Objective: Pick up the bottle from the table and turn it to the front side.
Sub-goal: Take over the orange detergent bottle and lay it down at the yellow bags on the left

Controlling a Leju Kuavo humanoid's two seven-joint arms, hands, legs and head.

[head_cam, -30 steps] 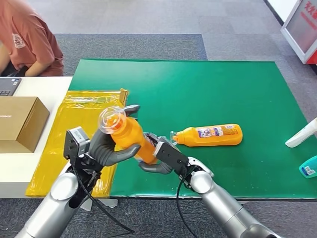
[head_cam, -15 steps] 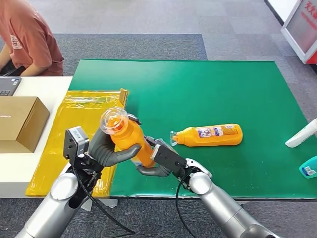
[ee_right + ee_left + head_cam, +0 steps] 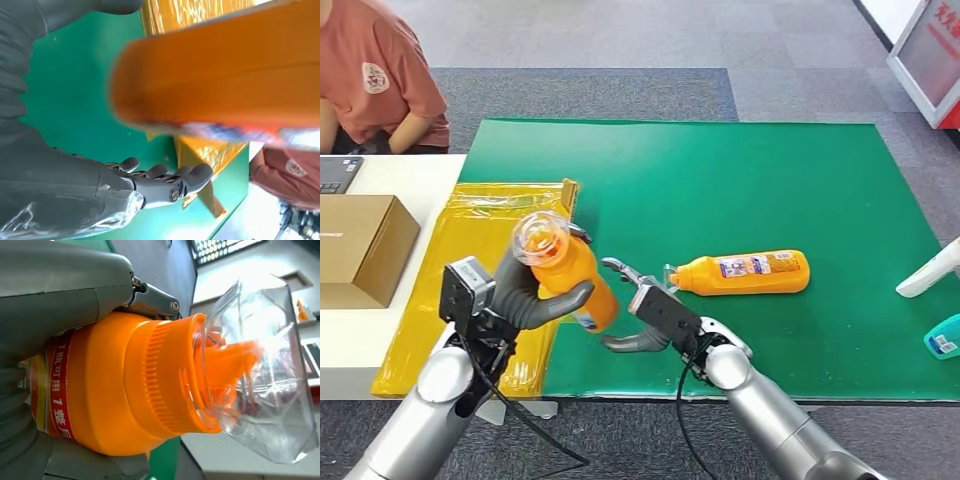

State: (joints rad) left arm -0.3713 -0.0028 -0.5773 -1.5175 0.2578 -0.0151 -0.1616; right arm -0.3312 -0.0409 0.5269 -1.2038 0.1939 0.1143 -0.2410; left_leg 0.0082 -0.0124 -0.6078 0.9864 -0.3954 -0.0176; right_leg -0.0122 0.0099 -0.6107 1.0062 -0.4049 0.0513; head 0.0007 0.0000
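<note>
My left hand (image 3: 530, 296) grips an orange bottle (image 3: 575, 276) around its middle and holds it tilted above the near-left edge of the green mat (image 3: 788, 180). Its clear cap (image 3: 540, 238) points up towards me. In the left wrist view the bottle (image 3: 113, 385) and its clear cap (image 3: 264, 370) loom large in my left hand (image 3: 56, 295). My right hand (image 3: 641, 312) hovers open just right of the bottle's base, not touching it. The right wrist view shows the bottle's base (image 3: 226, 70), blurred, apart from my right hand's fingers (image 3: 166, 176). A second orange bottle (image 3: 743, 272) lies on its side on the mat.
A flat box wrapped in yellow tape lies left of the mat, under the held bottle. A cardboard box (image 3: 361, 245) sits on the white table at far left, where a person (image 3: 376, 90) sits. A white bottle (image 3: 927, 270) and a teal item (image 3: 943, 337) lie at the mat's right edge.
My right hand has let go of the bottle's base and spread its fingers. My left hand has drawn the bottle slightly left, away from the right hand.
</note>
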